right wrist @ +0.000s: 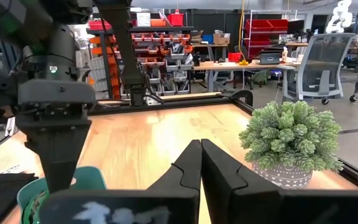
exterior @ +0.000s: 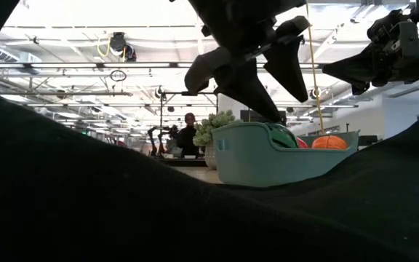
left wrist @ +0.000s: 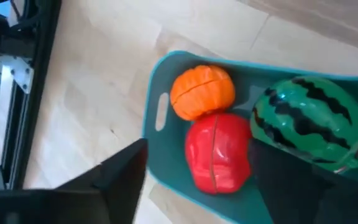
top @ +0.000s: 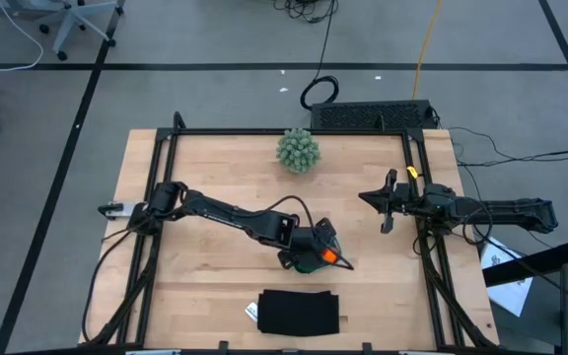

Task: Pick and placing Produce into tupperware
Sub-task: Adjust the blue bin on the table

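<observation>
Much of the container is out of our sight

From above, the left gripper covers the container; the melon hides part of the tomato at table level.

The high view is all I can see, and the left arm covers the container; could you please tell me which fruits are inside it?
Observer: The left wrist view shows all three in the teal container: the orange ball, the red tomato and the striped melon.
Operator: Is the left pincer holding any of them?
Observer: No; its fingers stand apart above the container, gripping nothing.
Operator: And the right pincer?
Observer: The right pincer is shut and empty, beside the potted plant.
</observation>
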You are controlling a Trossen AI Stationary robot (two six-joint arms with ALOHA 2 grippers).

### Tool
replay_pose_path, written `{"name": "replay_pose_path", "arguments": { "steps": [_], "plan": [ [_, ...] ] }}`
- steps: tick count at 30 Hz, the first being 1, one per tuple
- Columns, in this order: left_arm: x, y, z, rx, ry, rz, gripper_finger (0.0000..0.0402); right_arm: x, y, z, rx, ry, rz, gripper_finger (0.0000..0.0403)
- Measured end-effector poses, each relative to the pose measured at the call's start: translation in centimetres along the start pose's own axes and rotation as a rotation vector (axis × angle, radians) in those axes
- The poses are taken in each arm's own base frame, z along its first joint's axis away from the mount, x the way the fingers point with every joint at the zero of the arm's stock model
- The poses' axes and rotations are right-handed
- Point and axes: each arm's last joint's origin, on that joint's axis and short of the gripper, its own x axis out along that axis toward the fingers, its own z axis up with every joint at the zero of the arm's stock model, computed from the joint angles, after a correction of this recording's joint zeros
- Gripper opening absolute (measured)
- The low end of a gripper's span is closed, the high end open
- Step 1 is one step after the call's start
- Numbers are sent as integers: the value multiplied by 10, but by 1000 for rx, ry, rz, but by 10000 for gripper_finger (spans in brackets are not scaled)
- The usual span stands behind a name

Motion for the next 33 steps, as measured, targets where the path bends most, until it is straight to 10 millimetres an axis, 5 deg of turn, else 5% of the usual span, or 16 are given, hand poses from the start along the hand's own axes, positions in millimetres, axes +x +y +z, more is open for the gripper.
{"name": "replay_pose_path", "arguments": {
  "steps": [14, 33],
  "plan": [
    [-5, -12, 10, -87, 177, 98, 11, 0, 0, 0, 7, 0, 0, 0],
    [-107, -6, 29, -420, 137, 288, 3, 0, 0, 0, 7, 1, 0, 0]
  ]
}}
